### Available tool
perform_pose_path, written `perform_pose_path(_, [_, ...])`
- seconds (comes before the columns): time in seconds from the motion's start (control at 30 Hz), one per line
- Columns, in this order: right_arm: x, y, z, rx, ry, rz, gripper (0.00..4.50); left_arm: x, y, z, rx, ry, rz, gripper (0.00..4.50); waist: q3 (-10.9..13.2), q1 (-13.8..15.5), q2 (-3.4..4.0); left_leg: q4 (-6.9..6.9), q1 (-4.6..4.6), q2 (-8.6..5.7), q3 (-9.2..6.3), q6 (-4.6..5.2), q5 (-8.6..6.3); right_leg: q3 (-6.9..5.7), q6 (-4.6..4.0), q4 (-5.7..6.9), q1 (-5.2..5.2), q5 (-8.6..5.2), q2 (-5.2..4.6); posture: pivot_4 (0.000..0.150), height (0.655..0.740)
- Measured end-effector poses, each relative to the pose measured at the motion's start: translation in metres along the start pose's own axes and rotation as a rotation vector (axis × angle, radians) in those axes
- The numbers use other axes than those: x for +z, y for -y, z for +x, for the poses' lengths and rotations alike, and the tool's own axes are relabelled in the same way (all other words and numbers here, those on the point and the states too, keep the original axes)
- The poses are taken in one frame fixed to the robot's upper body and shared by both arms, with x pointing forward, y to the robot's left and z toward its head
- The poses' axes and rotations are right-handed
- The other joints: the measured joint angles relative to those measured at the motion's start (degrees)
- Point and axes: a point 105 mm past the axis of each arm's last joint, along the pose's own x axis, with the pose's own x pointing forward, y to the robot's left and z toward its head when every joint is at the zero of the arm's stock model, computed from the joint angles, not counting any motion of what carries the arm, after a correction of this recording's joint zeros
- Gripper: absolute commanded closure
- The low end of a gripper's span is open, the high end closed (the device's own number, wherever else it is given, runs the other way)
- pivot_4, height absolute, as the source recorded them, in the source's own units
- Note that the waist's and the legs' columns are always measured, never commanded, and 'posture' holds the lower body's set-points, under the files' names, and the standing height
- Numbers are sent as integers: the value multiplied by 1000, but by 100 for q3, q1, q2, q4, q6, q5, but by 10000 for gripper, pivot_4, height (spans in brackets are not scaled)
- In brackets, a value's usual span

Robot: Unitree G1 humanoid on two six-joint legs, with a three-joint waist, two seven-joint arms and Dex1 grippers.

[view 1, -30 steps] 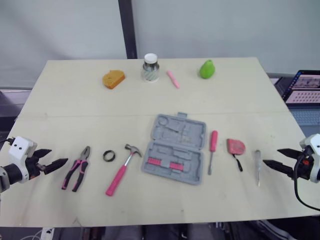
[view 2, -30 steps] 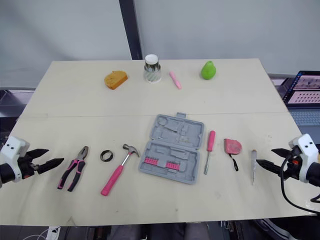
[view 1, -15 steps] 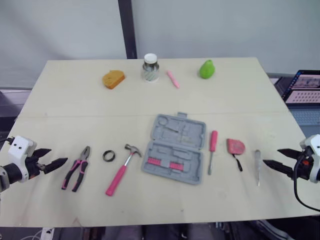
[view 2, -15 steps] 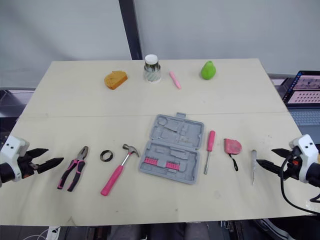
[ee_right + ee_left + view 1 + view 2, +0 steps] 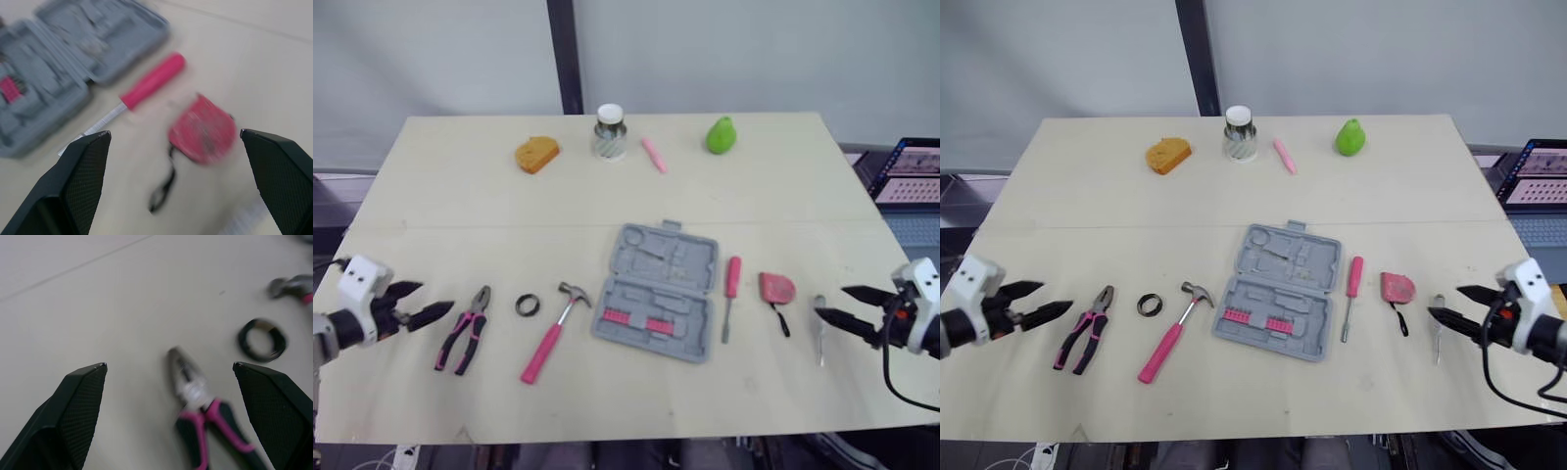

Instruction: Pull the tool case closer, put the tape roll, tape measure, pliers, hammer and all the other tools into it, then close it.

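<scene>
We see the case (image 5: 656, 292) lying open and flat in the middle of the tabletop (image 5: 460, 206), with a row of pink bits in its near half. No tool is in it yet.

To its left lie the hammer (image 5: 551, 335) with its pink handle slanting toward us, then the tape roll (image 5: 528, 305), then the pliers (image 5: 463, 329). All three are apart from each other.

To its right lie the screwdriver (image 5: 729, 294), the tape measure (image 5: 775, 289) with its black strap trailing toward us, and a thin silver tool (image 5: 819, 328).

The left gripper (image 5: 433, 299) hangs well above the table at the left edge, just beside the pliers and pointing at them. Its fingers are spread wide and hold nothing. In its wrist view the pliers' nose lies between the two fingers.

The right gripper (image 5: 829, 302) sits at the right edge with its fingers also apart and empty. The nearer fingertip is well above the silver tool, and only overlaps its far end in our view. Its wrist view looks over the tape measure and screwdriver toward the case.

Along the far side stand an orange block (image 5: 536, 154), a jar (image 5: 609, 131), a pink stick (image 5: 652, 155) and a green pear (image 5: 720, 135). A laptop (image 5: 913, 171) sits off the right edge.
</scene>
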Motion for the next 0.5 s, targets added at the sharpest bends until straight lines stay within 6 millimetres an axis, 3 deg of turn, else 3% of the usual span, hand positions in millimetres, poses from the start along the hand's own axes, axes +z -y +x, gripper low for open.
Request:
perform_pose_path(0.07, [13,-21,18,32,15,-35,0,24,31,33,-153,41,59,6135,0,50,0,1,-1,-1,1,-1,-1,2,0,1,0,0,0,1500,7400])
perform_pose_path(0.1, [14,-23,20,35,15,-38,2545,26,34,35,-165,44,63,10134,0,61,-1,1,0,-1,1,-2,-1,1,0,2,-1,0,1,1500,7400])
perform_pose_path(0.13, [15,-37,30,71,9,-49,5222,29,51,49,-243,44,81,13570,-1,58,-3,-6,-7,0,2,-4,-4,1,0,0,-10,0,4,1500,7400])
perform_pose_path(0.23, [0,-53,55,59,-67,-45,18820,60,82,89,-392,106,149,27510,-3,122,-8,11,-24,-2,1,-3,-4,-3,0,2,-17,0,5,1500,7400])
perform_pose_path(0.33, [-8,-64,68,60,-103,-57,33953,71,107,111,-493,117,213,42934,-3,94,-8,11,-29,-5,9,4,-8,1,1,2,-27,1,4,1500,7400])
perform_pose_path(0.4, [-11,-61,70,22,-128,-71,44695,67,112,121,-517,91,223,45000,-3,71,-8,9,-32,-4,10,4,-8,0,1,2,-32,1,5,1500,7400])
perform_pose_path(0.5, [-19,-60,73,-3,-159,-83,44695,60,119,134,-550,48,268,45000,-3,55,-9,4,-32,-4,11,4,-8,-1,1,2,-36,1,5,1500,7400])
